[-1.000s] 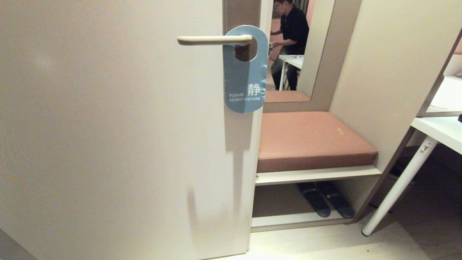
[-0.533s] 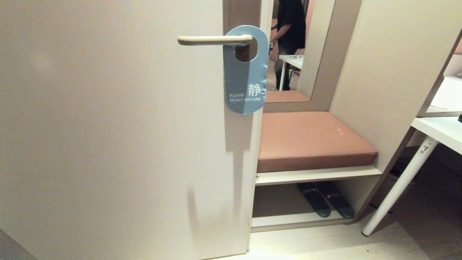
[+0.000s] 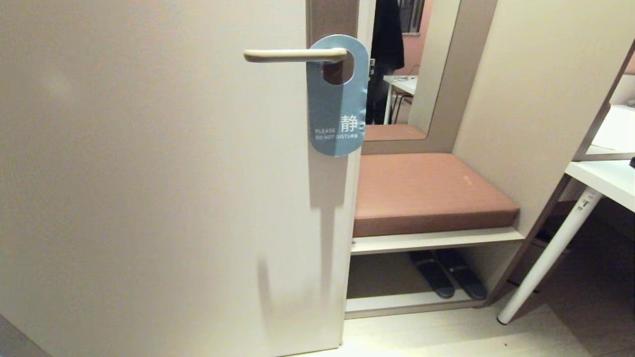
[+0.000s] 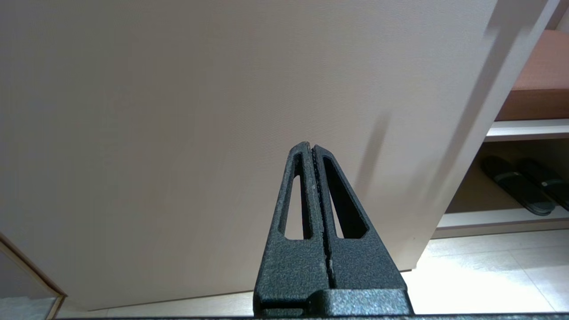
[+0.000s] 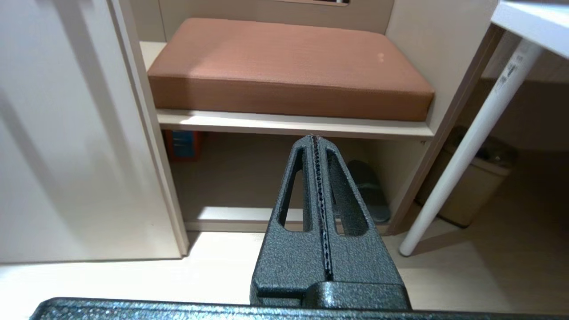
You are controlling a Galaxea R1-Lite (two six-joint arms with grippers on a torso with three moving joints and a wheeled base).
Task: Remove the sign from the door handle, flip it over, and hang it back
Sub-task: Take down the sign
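The sign [image 3: 337, 109] hangs by its round hole on the door handle [image 3: 292, 55], blue face with "PLEASE DO NOT DISTURB" turned outward. The cream lever sticks out to the left from a brownish-grey backplate [image 3: 331, 17] near the door's edge. Neither arm shows in the head view. My left gripper [image 4: 310, 146] is shut and empty, low down, facing the plain door panel. My right gripper [image 5: 315, 138] is shut and empty too, low, facing the shelf under the bench. Neither wrist view shows the sign or the handle.
The cream door [image 3: 149, 198] fills the left. Right of it is a bench with a brown cushion [image 3: 426, 191], dark slippers [image 3: 446, 280] on the shelf below, and a mirror [image 3: 397, 64] showing a person in black. A white table leg [image 3: 545, 258] slants at the right.
In the mirror, the person in black has risen and moved away to the left. The sign, the handle and both grippers have stayed put.
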